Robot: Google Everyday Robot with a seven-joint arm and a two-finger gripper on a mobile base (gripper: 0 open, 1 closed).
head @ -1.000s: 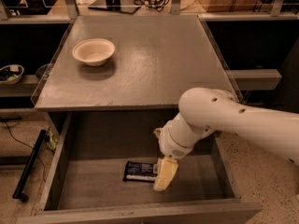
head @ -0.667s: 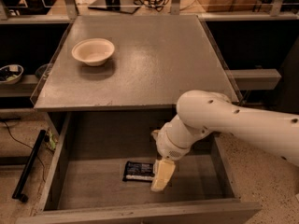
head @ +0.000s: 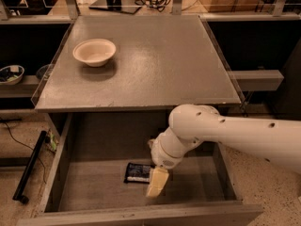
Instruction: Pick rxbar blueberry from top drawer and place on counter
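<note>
The rxbar blueberry (head: 137,173) is a small dark wrapper with a pale strip, lying flat on the floor of the open top drawer (head: 94,187). My gripper (head: 156,182) hangs down inside the drawer from the white arm. It sits at the bar's right end, and its cream tip covers that end of the wrapper. The bar still rests on the drawer floor. Above the drawer, the counter (head: 160,60) is a wide grey tabletop.
A cream bowl (head: 94,52) stands on the counter's left rear part. The drawer's side walls and front panel (head: 141,215) box in the gripper. Dark side shelves flank the counter, with a bowl (head: 10,74) on the left one. A black bar (head: 29,166) lies on the floor at left.
My gripper has shifted slightly left and toward the drawer front, closer over the bar's right end. The bar has not moved.
</note>
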